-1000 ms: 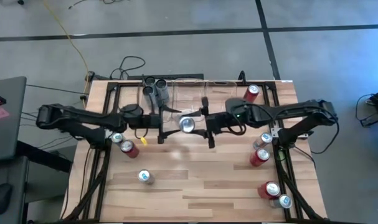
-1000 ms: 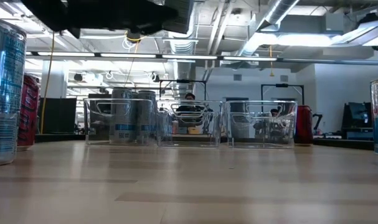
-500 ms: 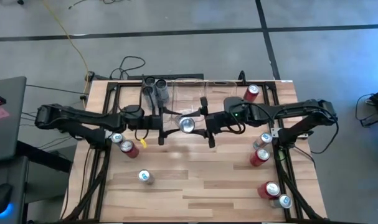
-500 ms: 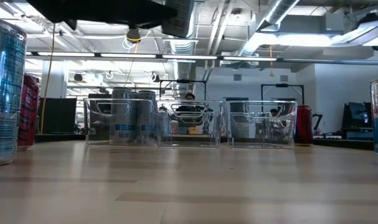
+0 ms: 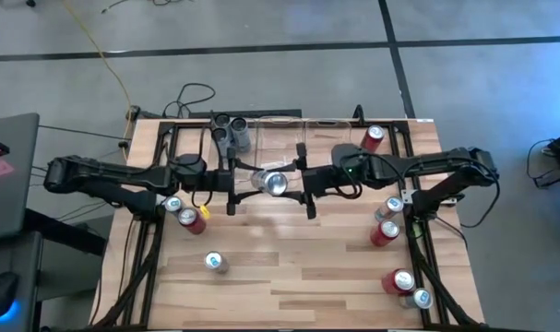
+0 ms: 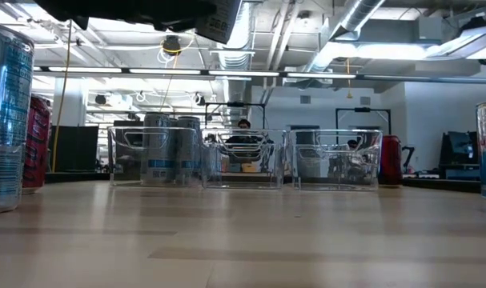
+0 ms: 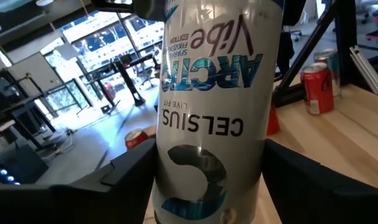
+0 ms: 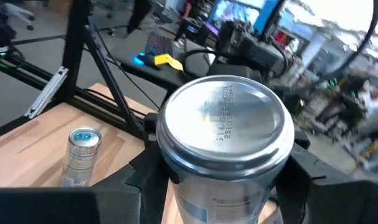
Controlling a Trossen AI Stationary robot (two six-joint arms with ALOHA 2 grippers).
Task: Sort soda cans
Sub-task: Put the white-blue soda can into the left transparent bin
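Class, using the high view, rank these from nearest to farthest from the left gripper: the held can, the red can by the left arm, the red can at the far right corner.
1. Held can, at the left gripper.
2. Red can by the left arm.
3. Red can at the far right corner.

a: where is the open room?
b: the middle and near part of the wooden table [image 5: 298, 267] lies bare.
a: what blocks the way?
b: red cans [image 5: 386, 231] crowd the right edge, clear bins [image 6: 243, 160] line the far edge, two arms meet mid-table.
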